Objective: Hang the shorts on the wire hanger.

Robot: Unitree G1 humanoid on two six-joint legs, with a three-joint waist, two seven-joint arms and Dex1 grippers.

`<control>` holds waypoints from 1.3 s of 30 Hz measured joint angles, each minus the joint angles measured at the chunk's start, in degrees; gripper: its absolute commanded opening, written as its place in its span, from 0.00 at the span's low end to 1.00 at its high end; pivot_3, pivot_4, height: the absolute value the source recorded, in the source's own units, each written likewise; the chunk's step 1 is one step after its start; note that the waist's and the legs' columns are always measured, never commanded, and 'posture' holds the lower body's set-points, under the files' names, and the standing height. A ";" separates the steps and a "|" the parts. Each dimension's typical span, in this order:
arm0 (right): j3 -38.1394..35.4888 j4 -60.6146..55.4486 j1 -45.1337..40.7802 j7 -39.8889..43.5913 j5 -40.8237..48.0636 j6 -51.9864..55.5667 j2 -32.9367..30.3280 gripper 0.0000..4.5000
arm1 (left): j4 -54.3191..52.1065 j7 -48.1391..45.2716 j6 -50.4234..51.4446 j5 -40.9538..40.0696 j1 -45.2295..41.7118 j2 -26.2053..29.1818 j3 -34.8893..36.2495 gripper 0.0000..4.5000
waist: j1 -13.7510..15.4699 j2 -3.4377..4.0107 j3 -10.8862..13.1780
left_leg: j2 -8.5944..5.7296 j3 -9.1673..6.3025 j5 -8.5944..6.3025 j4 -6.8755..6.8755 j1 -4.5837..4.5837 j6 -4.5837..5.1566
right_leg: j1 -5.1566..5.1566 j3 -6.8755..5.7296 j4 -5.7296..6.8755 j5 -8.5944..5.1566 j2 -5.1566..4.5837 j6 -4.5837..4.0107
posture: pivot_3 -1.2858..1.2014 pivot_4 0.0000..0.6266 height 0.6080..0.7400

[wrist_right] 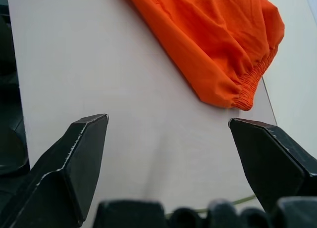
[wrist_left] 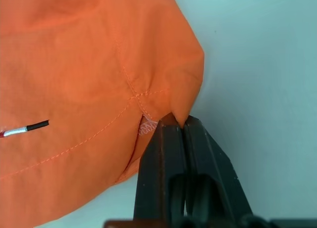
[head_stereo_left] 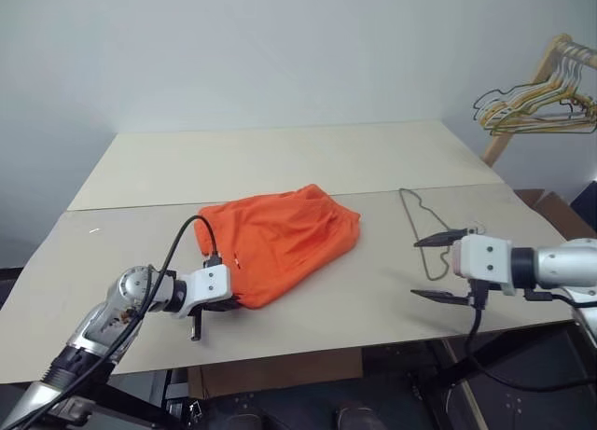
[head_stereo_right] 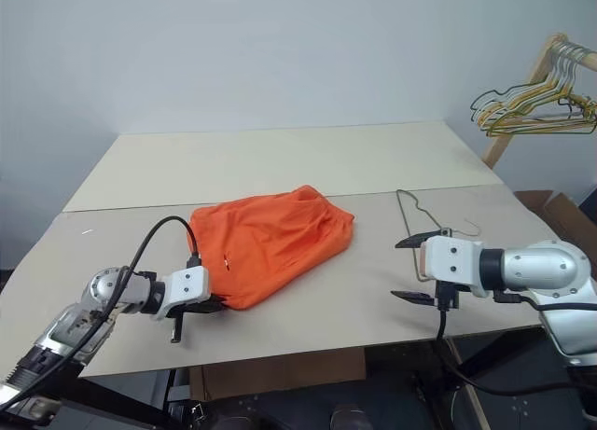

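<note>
The shorts (head_stereo_left: 280,239) are lying crumpled in a flat heap near the middle of the worktop (head_stereo_left: 280,150), reaching toward its front edge, with the gathered waistband turned toward the right side. The left gripper (wrist_left: 173,124) is sitting at the near-left corner of the cloth, its jaws clenched on a small peak of hem fabric, as the left wrist view is showing. The wire hanger (head_stereo_left: 420,220) is lying flat on the worktop well to the right of the shorts, toward the right edge, its hook pointing roughly toward the right. The right gripper (head_stereo_left: 438,267) is hovering above the hanger's near end with its jaws spread wide and holding nothing. The bite on the hem is looking thin, so the cloth is probably at risk of slipping free once the arm is lifting and the weight of the garment is pulling on that one corner. The thin wire lying flush on the surface is also likely to be awkward, since the fingertips could skate over it or push it toward the edge. A bunch of hangers (head_stereo_left: 536,108) is hanging from a wooden rack beyond the far right corner.
</note>
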 measured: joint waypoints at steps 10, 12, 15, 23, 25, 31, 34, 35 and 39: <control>14.93 16.49 -13.46 -14.09 -21.06 -13.89 12.61 1.00 | -8.56 -2.06 -2.20 -5.14 9.44 7.44 8.47 0.00 | -0.81 0.00 0.02 | 0.15 -0.04 0.00 -0.01 -0.03 0.00 | -0.09 -0.02 0.13 -0.01 -0.05 -0.06 | 0.52 0.00 1.00; 17.02 21.51 -15.39 -17.32 -25.33 -18.01 13.28 1.00 | -9.92 -2.47 -2.25 -5.80 11.37 8.73 10.61 0.00 | -0.59 0.00 0.02 | 0.13 -0.05 -0.01 0.00 -0.03 0.00 | -0.08 -0.02 0.10 -0.01 -0.11 -0.05 | 0.52 0.00 1.00; 20.35 29.70 -18.35 -23.24 -31.62 -23.80 15.27 1.00 | -12.34 -3.08 -2.23 -7.67 15.31 10.45 14.05 0.00 | -0.54 -0.01 0.03 | 0.14 -0.10 -0.01 -0.01 -0.02 0.00 | -0.09 -0.01 0.12 -0.01 -0.11 -0.06 | 0.53 0.00 1.00; 24.73 42.17 -23.71 -30.49 -37.53 -34.62 18.56 1.00 | -15.57 -2.82 -1.97 -9.55 19.24 11.06 17.98 0.00 | 0.24 -0.01 0.03 | 0.17 -0.16 0.00 -0.01 0.11 0.00 | -0.01 0.01 0.18 0.02 -0.06 -0.12 | 0.54 0.00 1.00; 25.31 43.91 -24.39 -31.22 -38.61 -36.31 18.79 1.00 | -15.78 -2.53 -1.88 -9.61 19.40 11.05 18.11 0.00 | 0.35 -0.01 0.03 | 0.17 -0.19 0.00 -0.01 0.12 0.00 | 0.01 0.00 0.17 0.02 -0.05 -0.12 | 0.54 0.00 1.00; 26.92 48.13 -26.13 -31.75 -39.91 -40.17 19.05 0.71 | -16.09 -1.93 -1.90 -9.61 20.59 11.06 18.48 0.00 | 0.34 -0.03 0.02 | 0.17 -0.29 0.00 -0.01 0.14 0.01 | 0.02 0.01 0.17 0.02 -0.05 -0.13 | 0.54 0.00 1.00; 27.37 49.35 -26.26 -31.52 -40.23 -41.29 19.06 0.47 | -16.10 -1.86 -1.97 -9.61 21.09 11.05 18.48 0.00 | 0.33 -0.02 0.02 | 0.18 -0.29 0.00 -0.01 0.15 0.01 | 0.02 0.02 0.18 0.02 -0.06 -0.14 | 0.54 0.00 1.00; 27.47 49.53 -26.28 -31.46 -40.23 -41.61 19.06 0.39 | -16.09 -1.86 -1.98 -9.60 21.15 11.05 18.47 0.00 | 0.33 -0.03 0.02 | 0.19 -0.29 0.00 -0.01 0.16 0.01 | 0.02 0.02 0.19 0.02 -0.06 -0.15 | 0.54 0.00 1.00; 27.68 49.66 -26.30 -30.85 -40.20 -42.42 19.03 0.06 | -15.84 -1.77 -2.28 -9.50 21.08 10.95 18.46 0.00 | 0.28 -0.02 0.02 | 0.21 -0.29 0.00 -0.01 0.21 0.01 | 0.05 0.02 0.20 0.03 -0.04 -0.16 | 0.54 0.00 1.00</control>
